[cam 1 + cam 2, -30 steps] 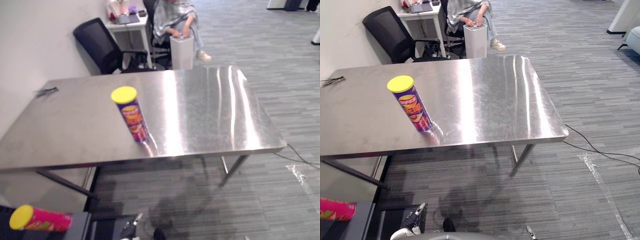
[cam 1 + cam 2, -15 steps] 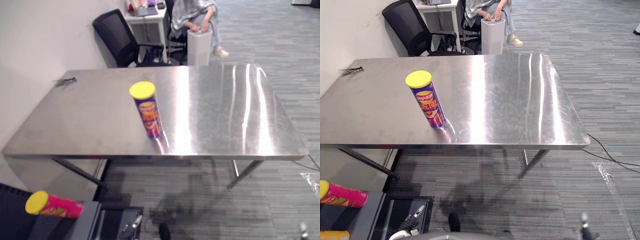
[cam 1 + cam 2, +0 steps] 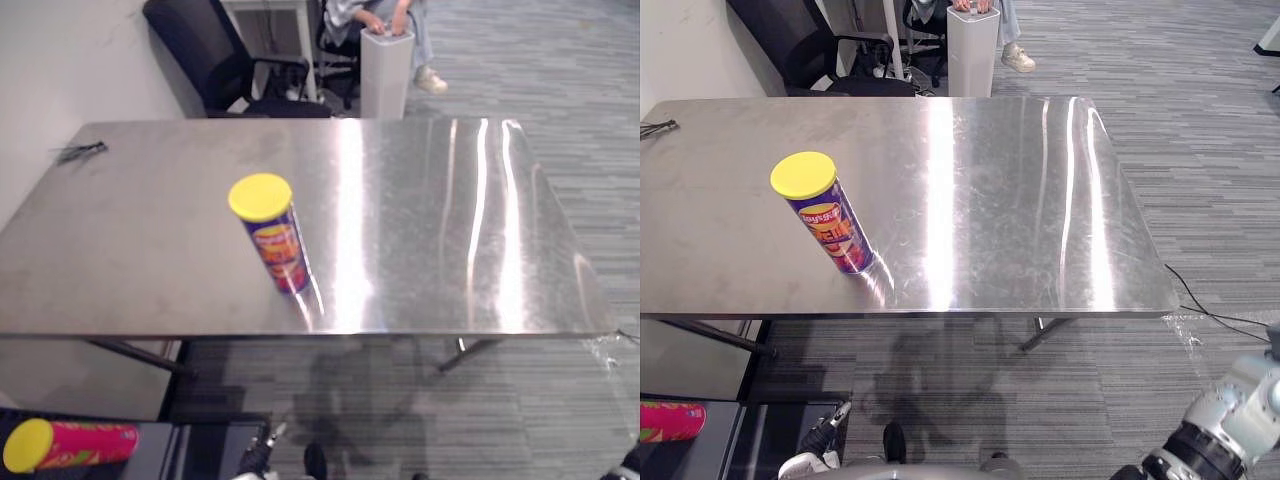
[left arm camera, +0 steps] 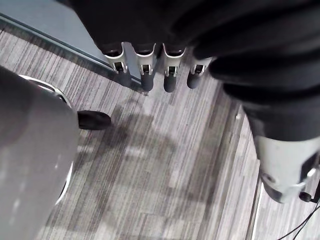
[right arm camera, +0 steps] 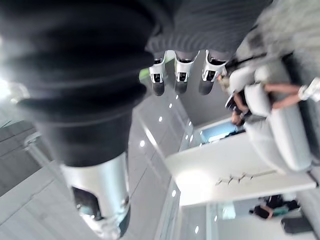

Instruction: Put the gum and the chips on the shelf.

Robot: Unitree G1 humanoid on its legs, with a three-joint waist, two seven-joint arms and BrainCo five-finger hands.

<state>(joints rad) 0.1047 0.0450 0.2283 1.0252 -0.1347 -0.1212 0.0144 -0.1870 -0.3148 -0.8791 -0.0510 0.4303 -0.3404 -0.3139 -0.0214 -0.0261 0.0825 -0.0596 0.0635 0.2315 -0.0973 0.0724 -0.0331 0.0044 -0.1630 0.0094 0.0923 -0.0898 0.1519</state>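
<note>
Your chips can [image 3: 270, 232] stands centre-left near the table's [image 3: 450, 200] front edge, with bare steel rightward. Your left hand [image 4: 146, 75] seemingly hangs slack and your right hand [image 5: 181, 75] is raised, both empty.

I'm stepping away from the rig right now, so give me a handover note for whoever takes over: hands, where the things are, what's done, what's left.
Left robot hand: open and empty, over the floor.
Right robot hand: open and empty.
Purple chips can: standing on the steel table near its front edge, untouched.
Pink can: lying on its side on a low dark surface at the left; I cannot tell if that is the shelf.
Done: nothing confirmed.
Left: pick up the purple chips can and shelve it, then find and shelve the gum.
</note>
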